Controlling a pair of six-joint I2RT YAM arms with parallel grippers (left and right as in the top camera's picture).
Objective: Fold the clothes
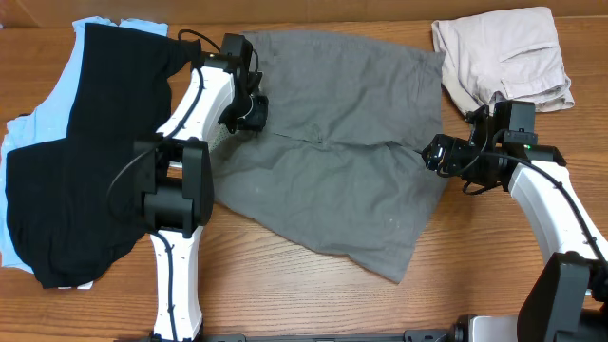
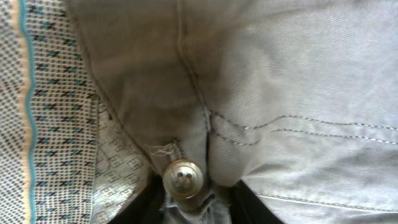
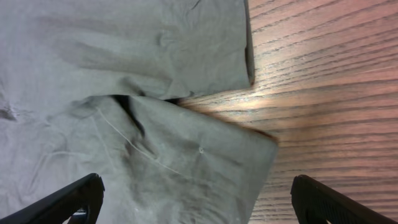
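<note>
The clothes [image 1: 332, 161], mid-grey shorts, lie spread flat across the middle of the table. My left gripper [image 1: 249, 109] is down on their left edge at the waistband. In the left wrist view the dark fingers [image 2: 140, 208] press in from both sides on a fold of grey cloth [image 2: 298, 74] that carries a pale button [image 2: 182, 178]; the left gripper [image 2: 189, 208] is closing on it. The speckled inner waistband [image 2: 43, 112] shows at the left. My right gripper [image 1: 435, 154] hovers open at the shorts' right edge, its fingertips [image 3: 93, 183] wide apart over a leg hem [image 3: 205, 155].
A black T-shirt [image 1: 85, 161] lies at the far left on a light blue cloth [image 1: 19, 133]. Folded beige shorts [image 1: 503, 52] sit at the back right. Bare wooden table [image 1: 313, 304] runs along the front edge and to the right of the hems [image 3: 323, 93].
</note>
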